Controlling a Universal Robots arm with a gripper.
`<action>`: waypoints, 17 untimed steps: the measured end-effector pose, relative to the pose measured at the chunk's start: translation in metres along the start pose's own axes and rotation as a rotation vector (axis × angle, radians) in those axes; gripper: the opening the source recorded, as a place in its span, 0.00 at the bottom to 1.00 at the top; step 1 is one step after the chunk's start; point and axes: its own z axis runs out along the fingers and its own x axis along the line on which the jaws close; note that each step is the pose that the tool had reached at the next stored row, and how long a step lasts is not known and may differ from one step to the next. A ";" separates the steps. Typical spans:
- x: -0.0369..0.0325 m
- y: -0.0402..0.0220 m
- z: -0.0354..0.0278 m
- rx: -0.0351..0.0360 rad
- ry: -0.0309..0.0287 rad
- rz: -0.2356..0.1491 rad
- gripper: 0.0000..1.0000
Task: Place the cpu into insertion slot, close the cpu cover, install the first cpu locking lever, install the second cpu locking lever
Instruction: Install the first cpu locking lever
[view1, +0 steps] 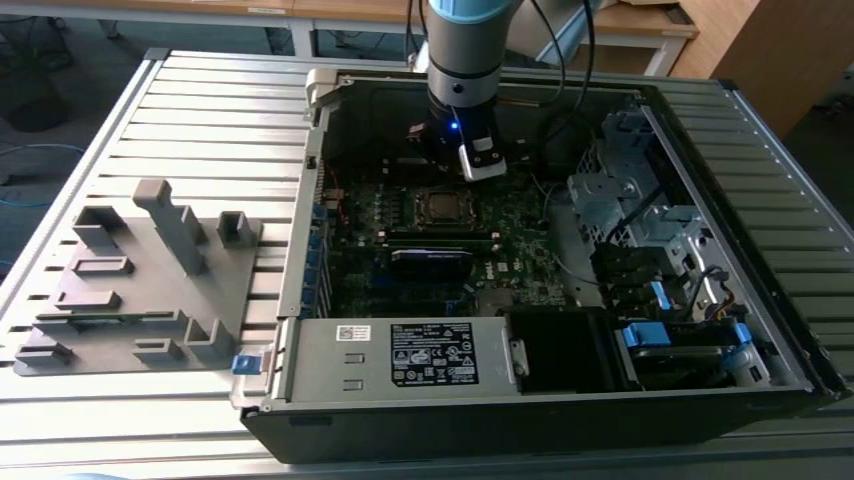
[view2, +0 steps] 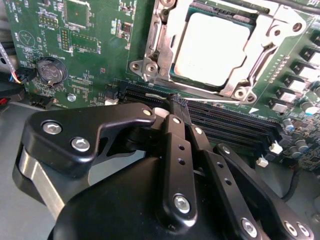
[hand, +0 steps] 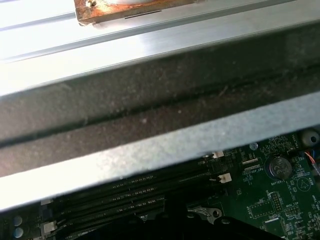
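We saw the gripper (view2: 176, 102) pinched shut, seemingly empty, tips over the memory slots (view2: 235, 122). Just beyond it, the cpu (view2: 210, 47) sat framed by the cpu cover (view2: 161, 30).

Grey fixture block (view1: 140, 285) beside open computer case (view1: 534, 425) on slatted table (view1: 200, 110).

- The cpu (view2: 211, 47) is a flat square chip with a dull silver-grey top. It lies level, seated inside the slot.
- The slot (view2: 143, 66) is a square socket on the green board, just beside the long black memory slots, with screwed silvery corners.
- The cover (view2: 162, 39) is a thin silvery frame plate, lying flat down over the cpu's edges. The chip's top shows through its square window.
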 end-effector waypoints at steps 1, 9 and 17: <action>0.0000 0.0001 0.0000 0.0001 0.0000 0.000 0.11; 0.0003 0.0008 0.0007 0.0002 -0.0015 0.007 0.11; 0.0004 0.0009 0.0011 0.0003 -0.0033 0.011 0.11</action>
